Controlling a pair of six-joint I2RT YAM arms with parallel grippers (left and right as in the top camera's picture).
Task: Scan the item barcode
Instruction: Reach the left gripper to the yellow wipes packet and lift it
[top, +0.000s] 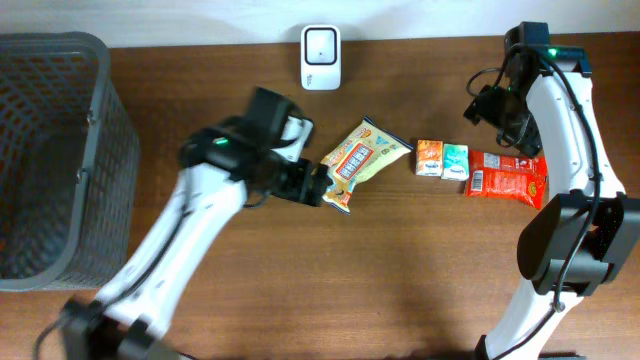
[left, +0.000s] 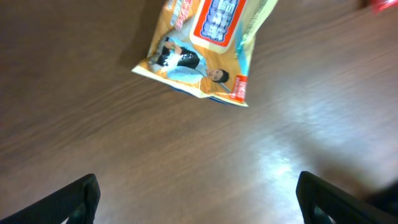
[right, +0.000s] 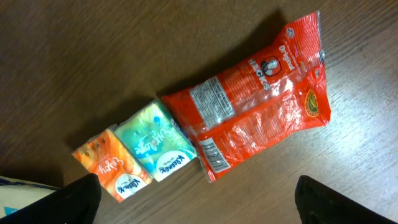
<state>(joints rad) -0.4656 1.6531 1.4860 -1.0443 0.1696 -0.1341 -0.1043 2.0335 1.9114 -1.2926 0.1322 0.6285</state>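
Note:
A yellow-orange snack packet (top: 362, 160) lies flat on the wooden table near its middle. My left gripper (top: 323, 187) is moving high above the table, left of the packet, open. In the left wrist view the packet (left: 205, 43) lies ahead of the gripper (left: 199, 208), apart from the fingertips (left: 78, 199), with only bare wood between them. My right gripper (top: 488, 108) hovers open above the items on the right. In its wrist view, a red snack bag (right: 261, 93) shows a barcode at its near end. The white scanner (top: 320, 56) stands at the table's back edge.
An orange tissue pack (top: 429, 157) and a teal tissue pack (top: 455, 161) lie side by side between the yellow packet and the red bag (top: 507, 175). A grey mesh basket (top: 60, 150) fills the left side of the table.

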